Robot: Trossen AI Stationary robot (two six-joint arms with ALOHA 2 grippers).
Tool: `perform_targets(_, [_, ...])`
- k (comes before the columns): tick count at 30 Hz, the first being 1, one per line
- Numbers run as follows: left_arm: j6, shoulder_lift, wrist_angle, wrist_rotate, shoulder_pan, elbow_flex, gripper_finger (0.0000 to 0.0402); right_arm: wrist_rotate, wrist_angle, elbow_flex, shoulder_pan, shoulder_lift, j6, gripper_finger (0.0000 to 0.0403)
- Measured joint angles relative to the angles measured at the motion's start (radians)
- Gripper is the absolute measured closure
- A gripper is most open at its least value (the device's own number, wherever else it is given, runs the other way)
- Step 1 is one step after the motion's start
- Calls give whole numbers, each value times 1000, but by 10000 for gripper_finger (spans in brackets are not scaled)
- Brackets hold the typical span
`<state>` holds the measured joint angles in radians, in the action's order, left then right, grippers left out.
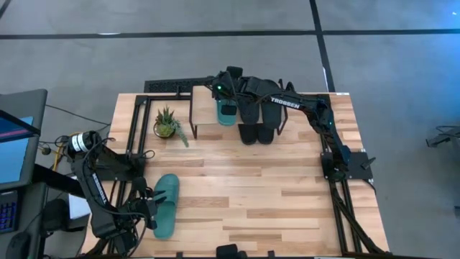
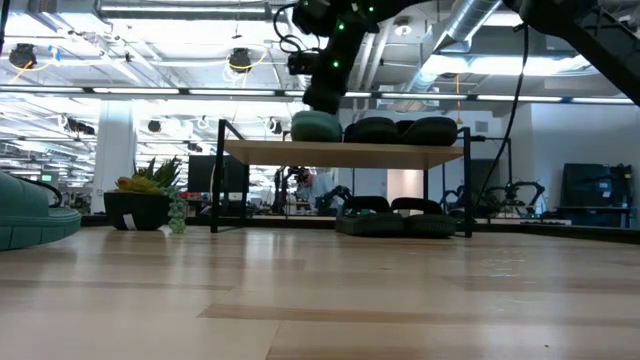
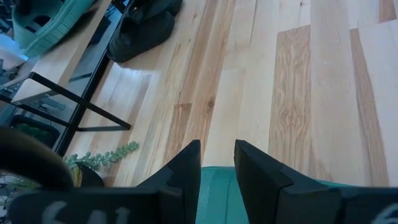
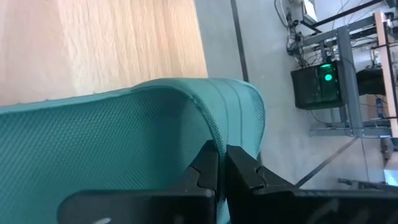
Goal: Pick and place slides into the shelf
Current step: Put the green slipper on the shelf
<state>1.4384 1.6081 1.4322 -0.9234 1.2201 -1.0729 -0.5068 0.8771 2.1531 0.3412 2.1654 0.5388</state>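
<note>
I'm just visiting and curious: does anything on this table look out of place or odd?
One teal slide lies alone at the table's near left corner by the left gripper, far from the shelf, where its mate sits on top, pinched by the right gripper. Black slides are already shelved. Nothing looks spilled or damaged.

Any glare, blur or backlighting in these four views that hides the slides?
Low view: bright ceiling lights backlight the low wooden-topped shelf, so the slides on it read as dark lumps. Left wrist view: window glare on the tabletop beside the shelf legs. Right wrist view: the teal-green slide sandal fills much of the lower left, its mesh texture clear. High view: even light.
</note>
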Motion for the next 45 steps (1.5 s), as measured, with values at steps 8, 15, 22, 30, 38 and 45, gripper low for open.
perform_targets(8, [3, 0, 11, 0, 0, 0, 313, -14, 26, 0, 2, 0, 12, 403])
perform_targets(15, [15, 0, 20, -1, 0, 0, 313, -17, 49, 0, 2, 0, 21, 403])
perform_targets(22, [16, 0, 21, -2, 0, 0, 313, -33, 80, 0, -4, 0, 35, 403])
perform_targets(30, [18, 0, 21, -3, 0, 0, 313, -45, 82, 0, -13, 0, 39, 384])
perform_targets(38, [23, 0, 21, -5, 0, 0, 313, -41, 70, -1, -13, 0, 30, 344])
perform_targets(45, [24, 0, 22, -5, 0, 0, 313, -15, 48, -1, -14, 0, 36, 340])
